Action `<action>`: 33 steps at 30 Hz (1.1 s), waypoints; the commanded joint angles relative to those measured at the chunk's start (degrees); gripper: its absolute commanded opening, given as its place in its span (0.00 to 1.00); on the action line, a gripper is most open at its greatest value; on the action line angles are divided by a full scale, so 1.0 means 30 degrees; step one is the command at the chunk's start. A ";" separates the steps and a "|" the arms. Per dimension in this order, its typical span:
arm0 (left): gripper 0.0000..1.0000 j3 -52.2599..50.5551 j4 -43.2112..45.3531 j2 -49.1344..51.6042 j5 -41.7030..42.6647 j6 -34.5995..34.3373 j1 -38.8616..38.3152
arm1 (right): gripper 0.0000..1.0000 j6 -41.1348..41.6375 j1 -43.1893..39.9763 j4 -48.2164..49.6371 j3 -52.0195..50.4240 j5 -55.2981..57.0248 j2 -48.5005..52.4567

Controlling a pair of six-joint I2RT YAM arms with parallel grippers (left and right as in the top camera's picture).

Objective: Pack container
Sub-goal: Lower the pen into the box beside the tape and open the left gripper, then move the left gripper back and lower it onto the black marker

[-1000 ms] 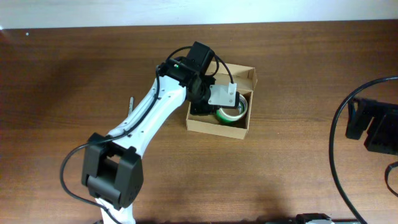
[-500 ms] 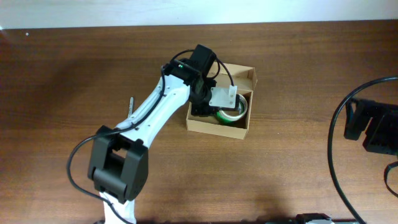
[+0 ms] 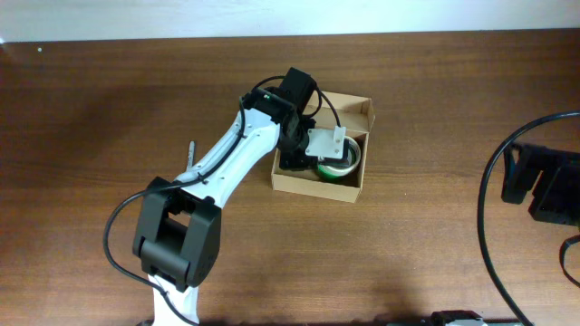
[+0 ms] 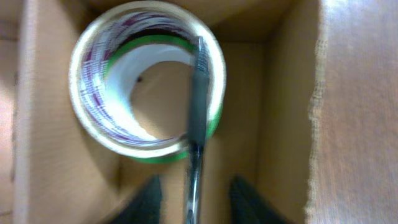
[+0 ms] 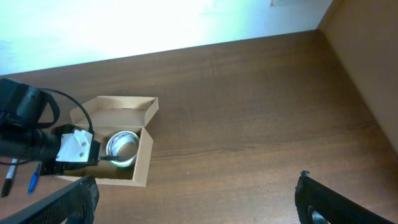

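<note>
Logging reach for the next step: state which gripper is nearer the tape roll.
Left. The left gripper hangs inside the container, just above the tape roll; the right gripper sits far off to its right.

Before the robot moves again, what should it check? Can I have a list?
1. Box lid open: ok, the flap stands up at the back.
2. Roll in the box: ok, it lies flat on the bottom.
3. Pen in the box: ok, it lies across the roll.
4. Left gripper free of the pen: ok as far as the blurred wrist view shows; the fingers stand apart with a gap on each side.
5. Right gripper out of the way: ok, open and far from the box.
6. Everything packed: not ok, loose pens lie on the table beside the box.
</note>
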 commanded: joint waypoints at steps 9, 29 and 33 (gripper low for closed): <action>0.60 0.1690 0.0415 0.0029 -0.1049 -0.1421 0.0080 | 0.99 -0.0255 0.0124 -0.0117 0.0219 -0.0015 -0.0036; 0.30 1.1570 -0.4605 0.0058 -0.5253 -1.7981 0.7912 | 0.99 -0.0379 0.0124 -0.0117 0.0219 0.0109 -0.0036; 0.31 1.1154 -0.6907 0.0226 -0.4371 -1.8557 1.0098 | 0.99 -0.0379 0.0124 -0.0117 0.0219 0.0109 -0.0036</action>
